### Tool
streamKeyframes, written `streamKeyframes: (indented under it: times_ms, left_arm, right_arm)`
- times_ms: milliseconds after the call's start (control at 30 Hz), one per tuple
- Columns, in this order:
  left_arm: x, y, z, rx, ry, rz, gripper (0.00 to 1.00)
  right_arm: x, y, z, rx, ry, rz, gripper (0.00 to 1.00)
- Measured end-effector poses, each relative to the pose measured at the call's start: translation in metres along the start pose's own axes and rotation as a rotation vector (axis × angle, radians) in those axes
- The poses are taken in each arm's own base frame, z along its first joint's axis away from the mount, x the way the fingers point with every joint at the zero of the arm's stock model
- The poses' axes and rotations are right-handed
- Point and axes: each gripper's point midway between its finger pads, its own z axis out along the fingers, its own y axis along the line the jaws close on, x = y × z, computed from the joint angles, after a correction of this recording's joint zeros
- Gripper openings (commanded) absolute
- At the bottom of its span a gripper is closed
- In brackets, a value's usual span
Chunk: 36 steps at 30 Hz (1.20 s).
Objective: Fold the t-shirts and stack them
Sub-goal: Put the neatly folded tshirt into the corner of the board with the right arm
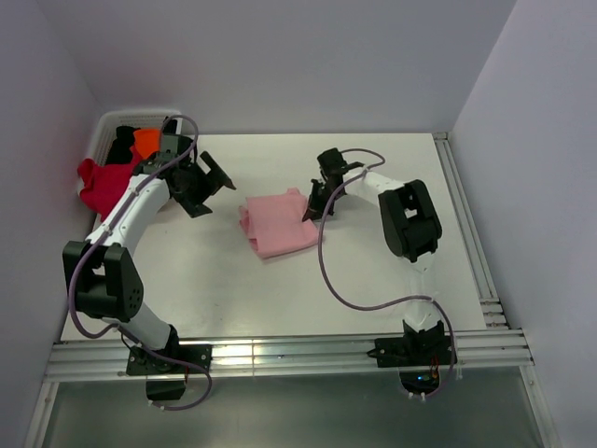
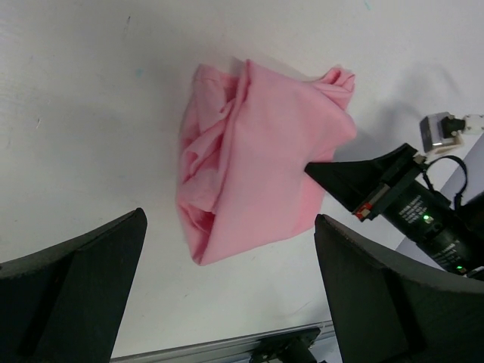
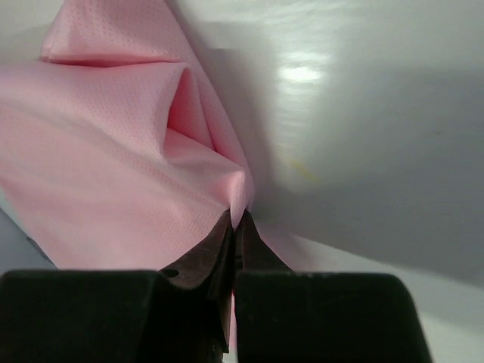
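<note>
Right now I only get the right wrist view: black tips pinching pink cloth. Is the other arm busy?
Observer: No. The left gripper is open, beside the pink shirt, not touching it.
Operator: Any more shirts?
Observer: Yes: crimson cloth, orange cloth and black cloth heap at a white basket in the far left corner.
Operator: Where's my pinch?
Observer: The right gripper holds the pink shirt's right edge.

Bright, even light, soft shadows, a glare patch on the table (image 3: 302,74).
</note>
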Motion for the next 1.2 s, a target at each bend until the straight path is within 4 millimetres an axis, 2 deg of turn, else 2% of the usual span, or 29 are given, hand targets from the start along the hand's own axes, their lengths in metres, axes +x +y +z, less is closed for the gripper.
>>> streamKeyframes:
  times_ms: [67, 167, 267, 333, 367, 400, 433, 467, 533, 567, 667, 733, 833, 900, 967, 1100, 1200]
  left_arm:
    - [0.002, 0.004, 0.003, -0.012, 0.004, -0.011, 0.99]
    - [0.005, 0.007, 0.006, -0.020, 0.010, -0.030, 0.99]
    - [0.005, 0.004, 0.007, -0.017, 0.004, -0.036, 0.99]
    - [0.007, 0.002, 0.009, -0.014, 0.003, -0.034, 1.00]
    - [0.008, 0.001, 0.012, -0.019, 0.005, -0.032, 0.99]
    - [0.009, 0.000, 0.014, -0.022, 0.009, -0.031, 1.00]
    - [0.009, -0.002, 0.017, -0.024, 0.013, -0.028, 0.99]
    - [0.009, -0.004, 0.020, -0.027, 0.016, -0.026, 1.00]
    - [0.009, -0.009, 0.027, -0.033, 0.025, -0.020, 0.99]
    - [0.008, -0.012, 0.030, -0.033, 0.028, -0.016, 0.99]
    - [0.006, -0.023, 0.037, -0.028, 0.034, -0.003, 0.99]
    - [0.005, -0.030, 0.039, -0.024, 0.037, 0.005, 1.00]
    - [0.002, -0.039, 0.037, -0.008, 0.030, 0.016, 1.00]
    - [0.001, -0.042, 0.036, 0.001, 0.025, 0.022, 0.99]
    - [0.002, -0.043, 0.035, 0.002, 0.025, 0.028, 0.99]
    - [0.006, -0.039, 0.035, -0.009, 0.028, 0.058, 0.99]
    - [0.016, -0.029, 0.030, -0.026, 0.036, 0.090, 0.99]
  right_arm:
    - [-0.010, -0.011, -0.007, 0.019, -0.010, 0.018, 0.00]
    - [-0.045, -0.043, -0.028, 0.071, -0.069, 0.080, 0.00]
    - [-0.095, -0.080, -0.066, 0.125, -0.175, 0.152, 0.00]
    - [-0.137, -0.106, -0.100, 0.166, -0.268, 0.196, 0.00]
    - [-0.164, -0.118, -0.117, 0.185, -0.325, 0.214, 0.00]
    - [-0.196, -0.129, -0.137, 0.194, -0.399, 0.220, 0.32]
    - [-0.225, -0.140, -0.155, 0.204, -0.467, 0.237, 0.84]
    - [-0.261, -0.151, -0.175, 0.201, -0.566, 0.239, 1.00]
    - [-0.298, -0.172, -0.206, 0.193, -0.685, 0.236, 1.00]
    - [-0.306, -0.186, -0.219, 0.198, -0.721, 0.254, 1.00]
    - [-0.304, -0.230, -0.243, 0.259, -0.761, 0.329, 1.00]
    - [-0.292, -0.252, -0.246, 0.305, -0.748, 0.370, 1.00]
    - [-0.275, -0.257, -0.247, 0.345, -0.713, 0.388, 1.00]
    - [-0.264, -0.247, -0.248, 0.349, -0.699, 0.379, 1.00]
    - [-0.238, -0.233, -0.248, 0.333, -0.660, 0.377, 1.00]
    - [-0.165, -0.192, -0.251, 0.251, -0.581, 0.363, 1.00]
    - [-0.126, -0.151, -0.262, 0.216, -0.588, 0.287, 1.00]
